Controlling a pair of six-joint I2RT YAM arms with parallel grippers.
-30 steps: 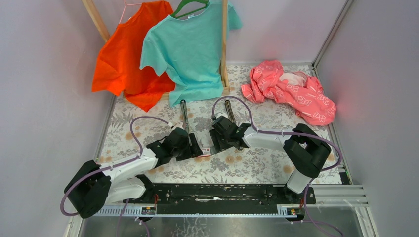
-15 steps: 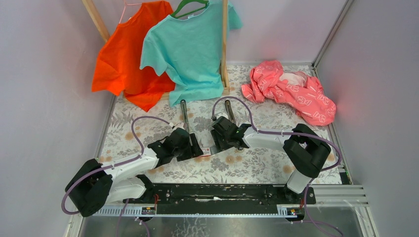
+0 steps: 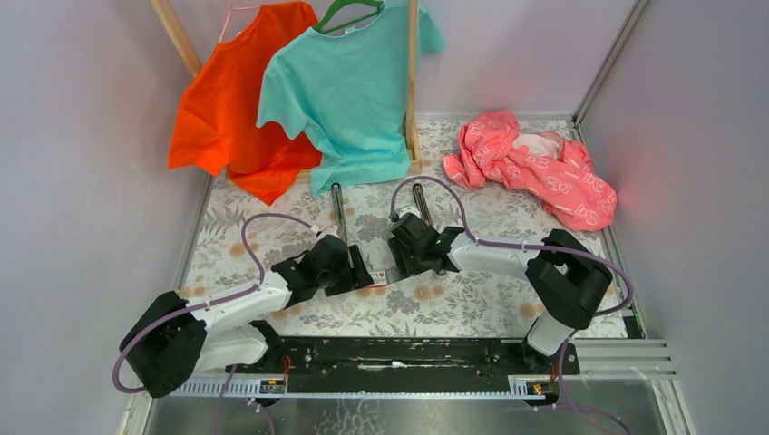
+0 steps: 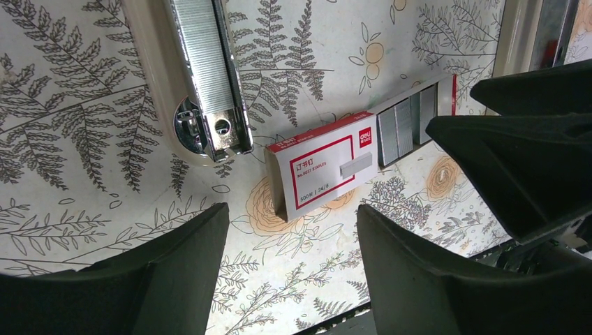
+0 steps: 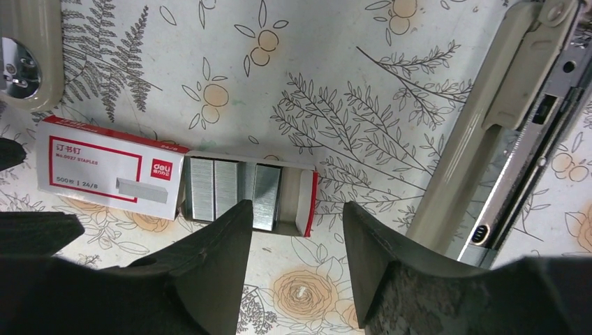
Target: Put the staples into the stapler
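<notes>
- staples box (image 5: pixel 112 169), white face inside a red frame: "订书钉" above "STAPLES";
- same face, lower line: "24/8";
- red square on that face: "deli" in white

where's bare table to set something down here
Bare cloth runs along the near strip between the staples box and the black base rail, and at right between the pink garment and the right arm. The middle is crowded: left end effector and right end effector flank the box.
</notes>
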